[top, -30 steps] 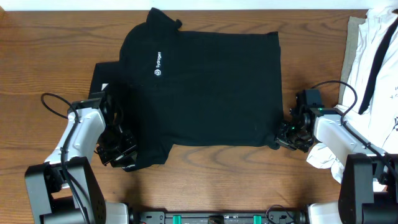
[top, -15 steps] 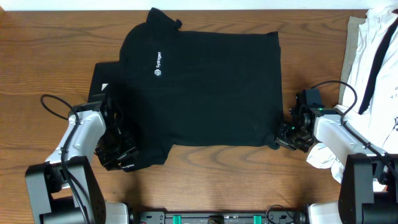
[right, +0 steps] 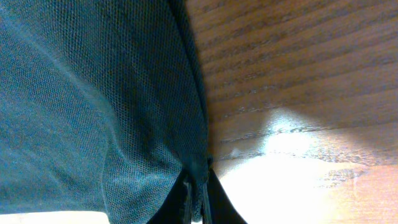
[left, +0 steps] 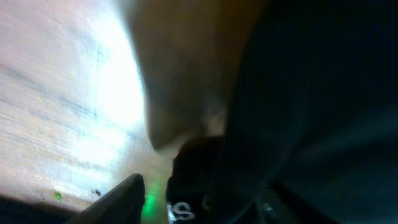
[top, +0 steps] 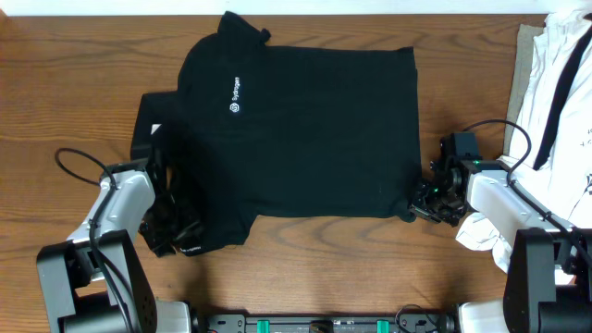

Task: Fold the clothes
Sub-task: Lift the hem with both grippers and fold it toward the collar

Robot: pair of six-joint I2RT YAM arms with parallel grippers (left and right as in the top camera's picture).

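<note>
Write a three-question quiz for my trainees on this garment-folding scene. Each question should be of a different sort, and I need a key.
1. Multiple choice: which part of the black garment do the right jaws pinch? A the collar; B a hem corner; C the logo.
2. True or false: the black garment is bunched up in a heap.
3. Fill in: the white garments with black straps lie on the robot's ___ side.

Key: 1 B; 2 false, it lies spread flat; 3 right.
</note>
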